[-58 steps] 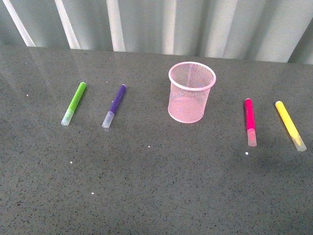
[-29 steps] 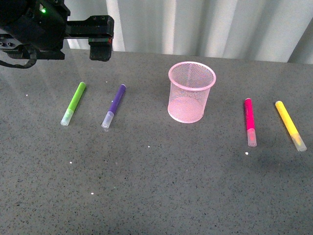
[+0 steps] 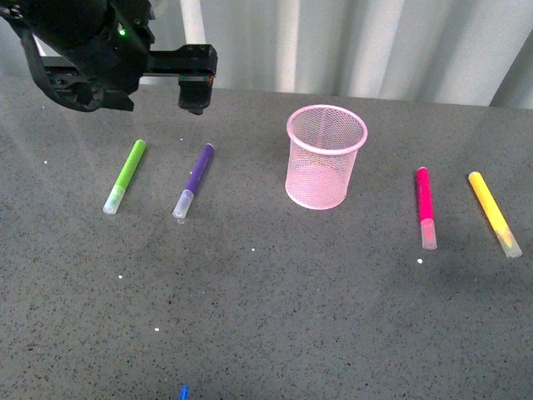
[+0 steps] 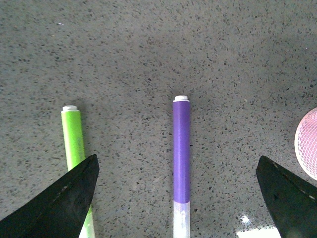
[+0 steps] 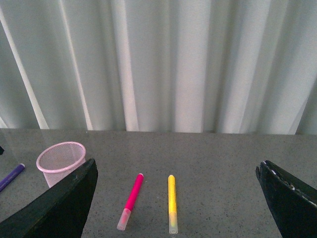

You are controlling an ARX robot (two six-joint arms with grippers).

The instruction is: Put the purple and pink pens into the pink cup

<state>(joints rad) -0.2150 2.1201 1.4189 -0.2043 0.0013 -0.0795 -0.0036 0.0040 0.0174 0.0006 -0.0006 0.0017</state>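
Observation:
The purple pen (image 3: 195, 178) lies on the grey table left of the pink cup (image 3: 326, 158), its pale cap toward me. The pink pen (image 3: 425, 204) lies right of the cup. My left gripper (image 3: 195, 93) hovers open above the purple pen's far end. In the left wrist view the purple pen (image 4: 182, 158) runs centred between the spread fingers of the left gripper (image 4: 177, 163). My right gripper (image 5: 176, 164) is open and well back from the pink pen (image 5: 131, 201) and the cup (image 5: 60, 161). It does not show in the front view.
A lime-green marker (image 3: 127, 173) lies just left of the purple pen and close to one left finger (image 4: 74, 198). A yellow marker (image 3: 493, 212) lies right of the pink pen. A pleated curtain (image 3: 333, 42) backs the table. A small blue bit (image 3: 184, 392) shows at the bottom edge.
My left arm came into the front view from the upper left and moved right, now above the purple pen's far end. Pens and cup have not moved.

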